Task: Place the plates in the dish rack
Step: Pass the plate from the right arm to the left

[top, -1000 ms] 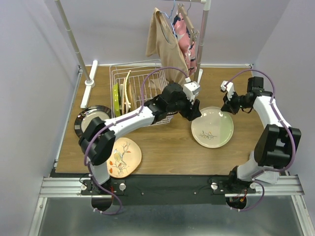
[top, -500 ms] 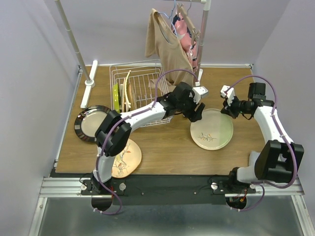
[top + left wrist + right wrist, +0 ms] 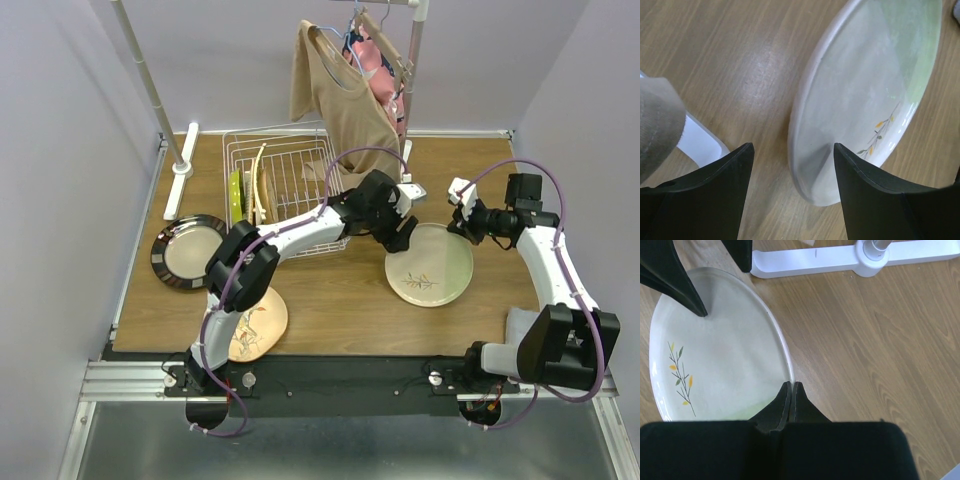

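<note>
Cream-green plate: round, face up, held by the right gripper, right of the centre of the table. No long axis. Green half lies to the right. Its painted sprig sits toward the near edge.

Left gripper at the plate's far-left rim, fingers wide. The wrist view shows the rim running between them, one finger over the plate's face and one over bare wood. Neither touches it that I can see, and I cannot tell whether that edge is off the wood.

Right gripper at the far-right rim, jaws pressed together and holding the plate. The wrist view puts the tips right at the rim's outer edge. The top view is too coarse to show this.

Both wrist views show the white rail foot just beyond the plate.

Rack: far side, left of centre. In its left end stand a lime plate and a cream plate, both on edge.

Dark-rimmed plate flat at the left edge. Bird plate flat at the near edge, partly under my left arm.

Garments hang above the rack's right end.
</note>
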